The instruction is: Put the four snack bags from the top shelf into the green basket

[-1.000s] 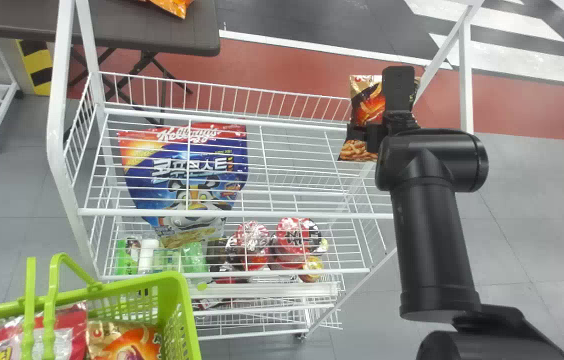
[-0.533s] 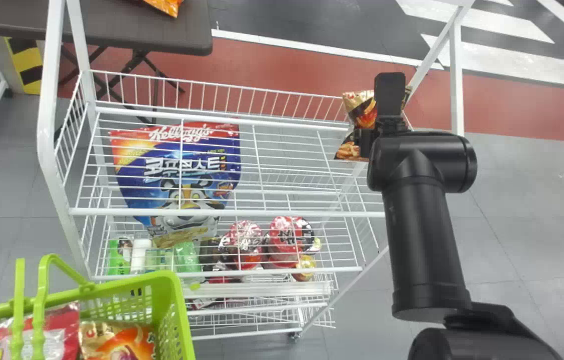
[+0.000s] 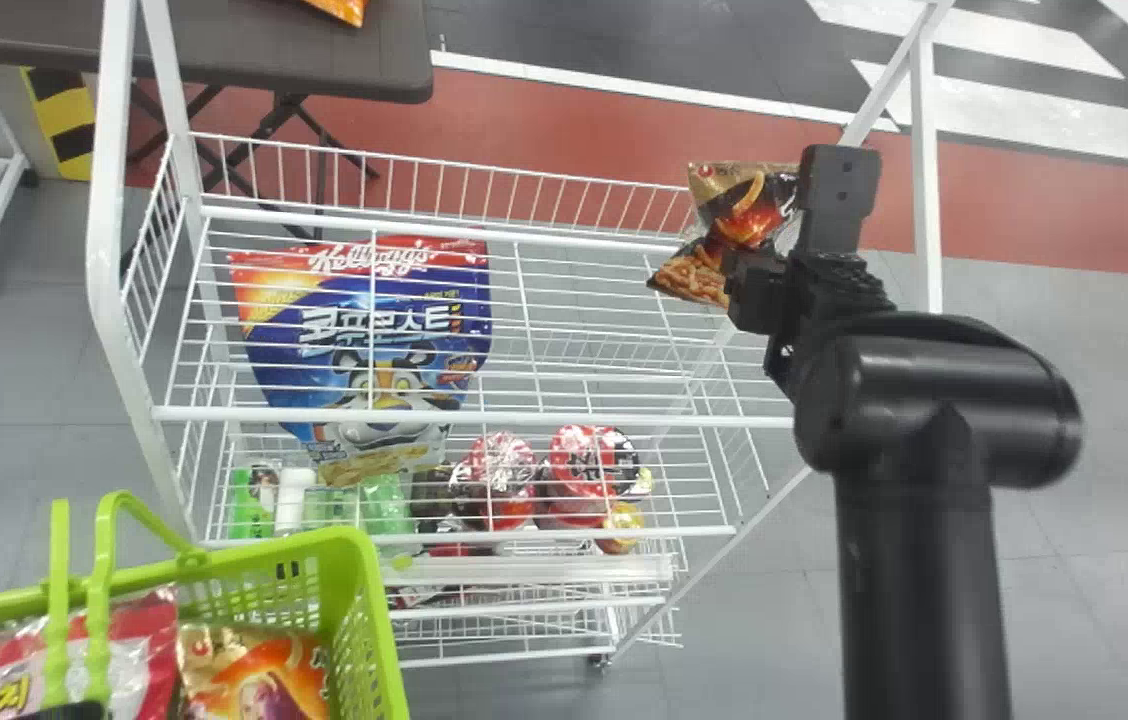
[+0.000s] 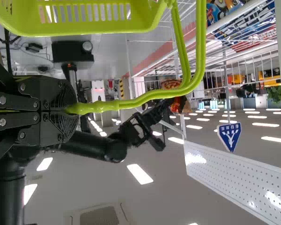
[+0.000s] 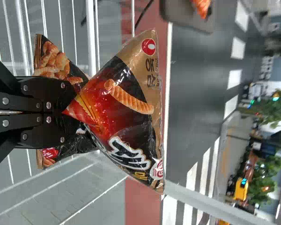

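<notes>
Just then the right gripper [image 5: 74,112] swivelled, snack bag [image 5: 131,103] pinched, near the far-right corner of the shelf [image 3: 624,420]. Green basket [image 3: 358,590] probably came next.

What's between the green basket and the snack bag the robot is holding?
In the head view: the white wire rack, carrying a blue bag and, lower down, red-topped cups.

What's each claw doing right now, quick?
Left claw: closed on the green basket's handle.
Right claw: closed on a black-and-gold snack bag, pinching it around its middle.
</notes>
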`<state>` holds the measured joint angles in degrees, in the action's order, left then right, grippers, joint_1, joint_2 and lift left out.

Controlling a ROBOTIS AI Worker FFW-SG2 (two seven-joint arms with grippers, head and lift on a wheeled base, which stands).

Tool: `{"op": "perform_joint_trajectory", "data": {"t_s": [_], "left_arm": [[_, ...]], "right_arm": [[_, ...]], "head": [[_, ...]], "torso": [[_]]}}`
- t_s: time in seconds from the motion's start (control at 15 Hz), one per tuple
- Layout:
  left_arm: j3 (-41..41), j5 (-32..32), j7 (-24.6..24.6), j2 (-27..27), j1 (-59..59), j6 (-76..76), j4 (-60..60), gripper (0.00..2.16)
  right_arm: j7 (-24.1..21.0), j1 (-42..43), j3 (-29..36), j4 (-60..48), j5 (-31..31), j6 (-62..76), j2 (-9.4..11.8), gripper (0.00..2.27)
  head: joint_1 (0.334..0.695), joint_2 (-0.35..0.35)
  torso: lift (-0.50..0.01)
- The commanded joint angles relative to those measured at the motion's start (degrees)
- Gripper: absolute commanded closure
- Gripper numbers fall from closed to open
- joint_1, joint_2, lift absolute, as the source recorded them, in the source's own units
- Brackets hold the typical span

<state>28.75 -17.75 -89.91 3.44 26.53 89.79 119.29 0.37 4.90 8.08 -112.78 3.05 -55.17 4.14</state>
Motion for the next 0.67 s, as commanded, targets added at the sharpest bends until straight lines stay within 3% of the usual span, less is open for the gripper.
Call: {"op": "perform_joint_trajectory", "data": {"t_s": [0.0, 0.27, 0.6], "left_arm": [[0.0, 0.0, -0.7, 0.0, -0.3, 0.2, 0.0, 2.13], [0.1, 0.1, -0.7, 0.1, -0.7, 0.2, -0.3, 2.13], [0.0, 0.3, -0.7, 0.1, -1.2, 0.2, -0.2, 2.13]], "right_arm": [[0.1, -7.0, -2.0, -13.5, -5.4, -6.1, 0.0, 2.25], [1.7, -18.9, -5.2, -31.4, -16.6, -21.3, 0.0, 2.25], [4.7, -26.1, -4.3, -40.1, -33.9, -34.9, -0.2, 2.25]], "head": [[0.695, -0.238], [0.695, -0.149], [0.695, 0.071]], "torso": [[0.0], [0.0], [0.0]]}}
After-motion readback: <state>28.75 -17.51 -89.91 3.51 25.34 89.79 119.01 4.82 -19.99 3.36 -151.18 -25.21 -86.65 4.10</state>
